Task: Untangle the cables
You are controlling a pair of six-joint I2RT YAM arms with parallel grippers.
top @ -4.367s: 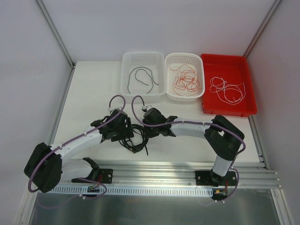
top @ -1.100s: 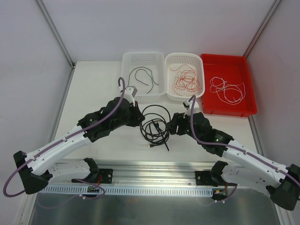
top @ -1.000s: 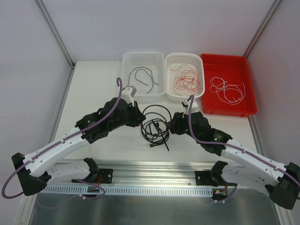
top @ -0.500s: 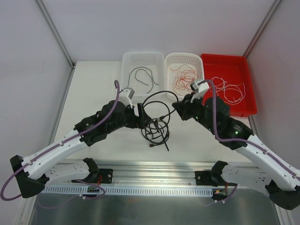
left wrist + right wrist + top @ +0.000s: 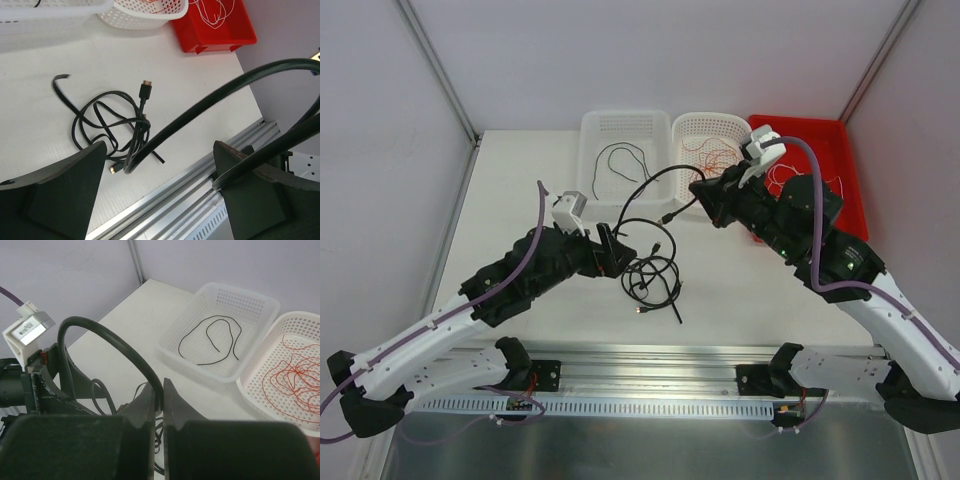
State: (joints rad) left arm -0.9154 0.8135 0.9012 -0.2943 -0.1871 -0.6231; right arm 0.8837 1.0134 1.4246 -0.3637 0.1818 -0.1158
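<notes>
Right fingers [image 5: 142, 412] on cable [image 5: 115, 342], baskets [image 5: 240, 294] beyond

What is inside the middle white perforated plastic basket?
A loose tangle of thin orange-red cable lies in the white perforated basket. From above, the right arm covers its near right part, so anything there is hidden.

Bright, even light comes from above. Shadows on the white counter [image 5: 520, 180] are soft and pale. The top picture is sharp. In both wrist pictures the close black jaws look blurry.
</notes>
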